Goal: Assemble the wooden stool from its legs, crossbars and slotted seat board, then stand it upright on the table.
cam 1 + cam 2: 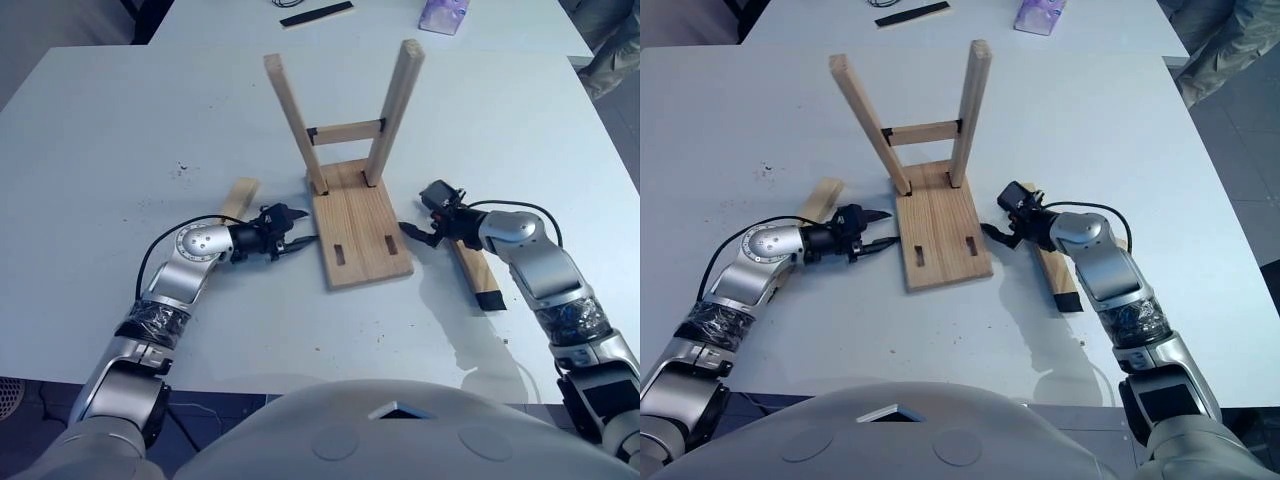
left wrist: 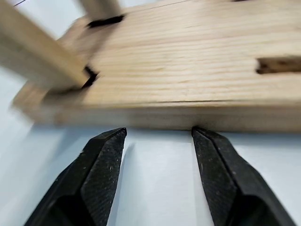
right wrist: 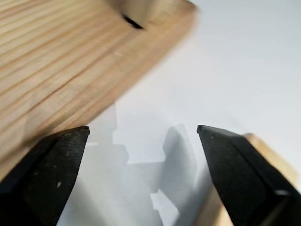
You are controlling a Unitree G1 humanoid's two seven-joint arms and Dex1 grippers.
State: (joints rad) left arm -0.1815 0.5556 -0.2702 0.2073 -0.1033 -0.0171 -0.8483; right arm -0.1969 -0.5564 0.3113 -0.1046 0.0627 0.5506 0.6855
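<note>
The slotted seat board [image 1: 360, 225] lies flat at the middle of the white table. Two legs [image 1: 292, 120] [image 1: 392, 110] stand in its far slots, leaning slightly and joined by a crossbar [image 1: 347, 131]. The two near slots [image 1: 341, 254] are bare. My left gripper [image 1: 305, 243] is open just off the board's left edge, its fingertips [image 2: 115, 141] close to the wood. My right gripper [image 1: 412, 235] is open at the board's right edge [image 3: 70, 70], holding nothing. A loose leg [image 1: 238, 197] lies behind my left arm. Another loose leg [image 1: 475, 270] with a dark end lies under my right forearm.
At the far edge of the table lie a black strip [image 1: 316, 14] and a small purple packet [image 1: 443, 14]. Open table surface spreads to the far left, the far right and in front of the board.
</note>
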